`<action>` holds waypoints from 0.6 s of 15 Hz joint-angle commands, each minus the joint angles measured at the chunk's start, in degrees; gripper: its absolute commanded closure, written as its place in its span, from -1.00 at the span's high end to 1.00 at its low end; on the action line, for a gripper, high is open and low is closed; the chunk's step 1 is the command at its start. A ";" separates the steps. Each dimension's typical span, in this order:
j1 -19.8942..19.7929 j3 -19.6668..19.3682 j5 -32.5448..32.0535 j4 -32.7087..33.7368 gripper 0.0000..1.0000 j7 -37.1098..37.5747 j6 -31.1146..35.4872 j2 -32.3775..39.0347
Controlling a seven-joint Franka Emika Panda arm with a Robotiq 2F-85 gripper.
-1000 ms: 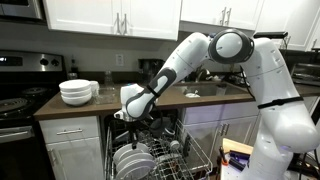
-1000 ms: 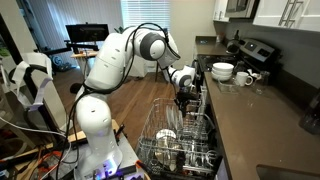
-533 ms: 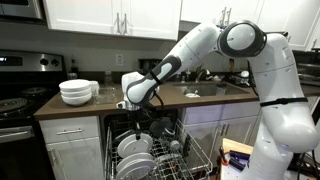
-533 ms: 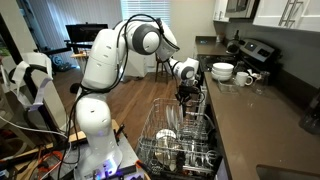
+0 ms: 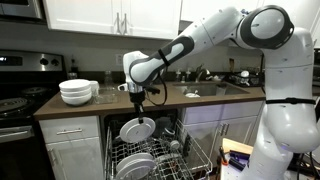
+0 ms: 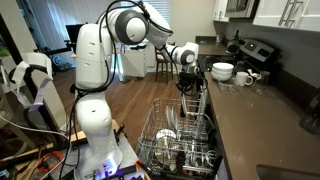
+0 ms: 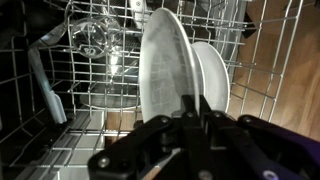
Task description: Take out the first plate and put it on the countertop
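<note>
In the wrist view our gripper (image 7: 197,106) is pinching the rim of the first plate (image 7: 165,70); just behind it another plate (image 7: 213,75) is standing in the dish rack (image 7: 60,95), with a glass (image 7: 95,40) lying farther back; beyond, in an exterior view, the countertop (image 5: 100,106) is carrying stacked bowls (image 5: 77,91) beside the stove (image 5: 20,100), under white cabinets (image 5: 110,15); the first plate is hanging on edge just above the rack, its face upright.

gripper (image 7: 192,106): coming in from 6 o'clock, clamping the plate (image 7: 163,62) by its rim
rack (image 7: 60,112): lying beneath, glass (image 7: 95,40) sitting at 10 o'clock
</note>
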 commanded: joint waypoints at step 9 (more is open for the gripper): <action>5.60 -2.61 -13.48 -8.46 -0.91 5.28 3.19 -13.57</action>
